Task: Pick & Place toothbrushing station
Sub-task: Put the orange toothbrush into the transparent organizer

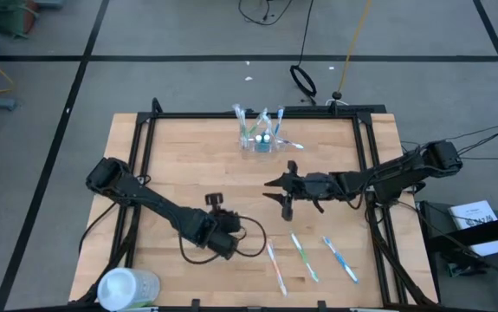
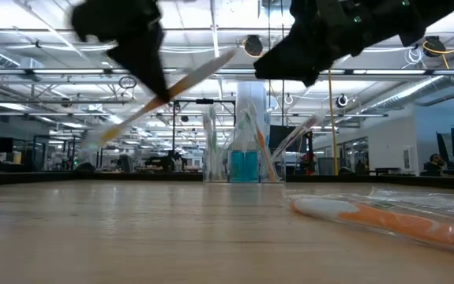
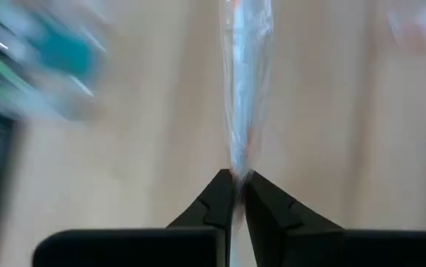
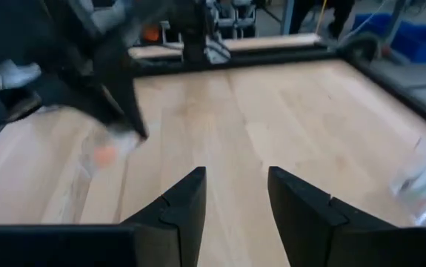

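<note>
Lying closest to the low camera, an orange-and-white wrapped toothbrush (image 2: 384, 218) is resting flat on the wooden table (image 1: 188, 156), below and to the side of both grippers. From above, three wrapped toothbrushes are lying side by side near the table's front edge: the orange-tinted one (image 1: 276, 269), a green one (image 1: 304, 258) and a blue one (image 1: 340, 260).

The left gripper (image 1: 231, 242) is moving fast through the air to the left of the orange-tinted brush's far end, and its fingers (image 3: 224, 200) are clenching together on a slim wrapped toothbrush (image 3: 246, 96) that is running straight out ahead of the fingertips. In the low view this gripper (image 2: 151, 75) is hanging above the table with that brush (image 2: 171, 91) slanting through the air, one end dipping toward the wood.

The right gripper (image 1: 281, 192) is hovering farther back over the table, its fingers (image 4: 183, 204) standing released and apart with only bare wood between them. The green and blue brushes are lying nearer the front edge than it.

Beyond the right gripper, near the table's far edge, the clear cup (image 1: 261, 139) is standing upright, holding several toothbrushes and blue tubes. A whitish round container (image 1: 129, 286) is sitting at the front corner, off behind the left arm.
</note>
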{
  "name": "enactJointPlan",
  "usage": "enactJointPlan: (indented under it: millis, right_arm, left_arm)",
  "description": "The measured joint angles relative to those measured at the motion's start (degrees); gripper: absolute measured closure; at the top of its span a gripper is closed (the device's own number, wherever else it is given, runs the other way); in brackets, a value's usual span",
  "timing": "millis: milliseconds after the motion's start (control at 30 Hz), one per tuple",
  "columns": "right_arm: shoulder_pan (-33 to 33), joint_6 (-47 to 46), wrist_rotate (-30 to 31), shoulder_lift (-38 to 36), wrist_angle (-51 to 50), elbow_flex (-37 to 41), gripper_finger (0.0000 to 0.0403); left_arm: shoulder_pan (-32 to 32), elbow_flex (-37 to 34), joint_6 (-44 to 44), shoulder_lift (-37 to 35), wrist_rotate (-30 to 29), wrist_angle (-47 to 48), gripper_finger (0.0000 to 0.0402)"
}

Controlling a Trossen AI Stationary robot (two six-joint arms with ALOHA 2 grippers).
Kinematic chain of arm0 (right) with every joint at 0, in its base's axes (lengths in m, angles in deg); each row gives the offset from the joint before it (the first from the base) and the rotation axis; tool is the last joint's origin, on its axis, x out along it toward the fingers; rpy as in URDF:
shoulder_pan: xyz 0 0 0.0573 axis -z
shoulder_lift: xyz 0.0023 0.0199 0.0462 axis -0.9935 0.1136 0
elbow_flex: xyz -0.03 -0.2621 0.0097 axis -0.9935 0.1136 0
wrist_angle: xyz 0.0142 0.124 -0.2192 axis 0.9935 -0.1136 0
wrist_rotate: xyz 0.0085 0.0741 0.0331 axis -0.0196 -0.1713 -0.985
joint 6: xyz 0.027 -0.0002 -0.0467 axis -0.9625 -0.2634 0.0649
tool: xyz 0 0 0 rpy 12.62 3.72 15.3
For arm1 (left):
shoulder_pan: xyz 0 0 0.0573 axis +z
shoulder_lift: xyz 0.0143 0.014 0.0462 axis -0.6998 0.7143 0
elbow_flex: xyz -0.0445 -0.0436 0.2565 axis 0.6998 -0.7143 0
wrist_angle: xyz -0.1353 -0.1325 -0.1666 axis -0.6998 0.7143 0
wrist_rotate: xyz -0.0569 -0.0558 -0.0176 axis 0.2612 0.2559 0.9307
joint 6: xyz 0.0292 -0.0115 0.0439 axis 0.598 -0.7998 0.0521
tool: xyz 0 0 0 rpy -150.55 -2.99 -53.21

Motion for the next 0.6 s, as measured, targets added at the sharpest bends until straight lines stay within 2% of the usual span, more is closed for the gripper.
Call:
enactJointPlan:
  millis: [100, 200, 267, 367, 500, 600]
  right_arm:
    - [0.0, -2.1, 0.0, 0.0, 0.5, 1.6, 0.0266]
    - [0.1, -5.2, -0.9, 0.0, 0.6, 3.0, 0.0266]
    - [0.8, -9.6, -5.1, 0.0, 0.9, 3.3, 0.0266]
    - [2.0, -17.2, -11.7, 0.0, 2.8, 3.3, 0.0266]
    - [2.9, -19.8, -11.9, 0.0, 3.4, 3.3, 0.0266]
    - [2.9, -24.3, -12.0, 0.0, 3.3, 3.3, 0.0266]
  left_arm:
    - [0.6, 0.9, 4.2, 0.0, -10.2, -5.8, 0.0374]
    - [1.1, 1.0, 11.5, 0.0, -15.7, -13.4, 0.0373]
    - [1.2, 1.0, 20.4, 0.0, -15.5, -17.9, 0.0373]
    - [1.0, 1.0, 35.0, 0.0, -12.1, -24.2, 0.0372]
    - [0.5, 1.0, 48.1, 0.0, -8.8, -31.7, 0.0372]
    - [0.6, 1.0, 56.2, 0.0, -8.5, -33.2, 0.0372]
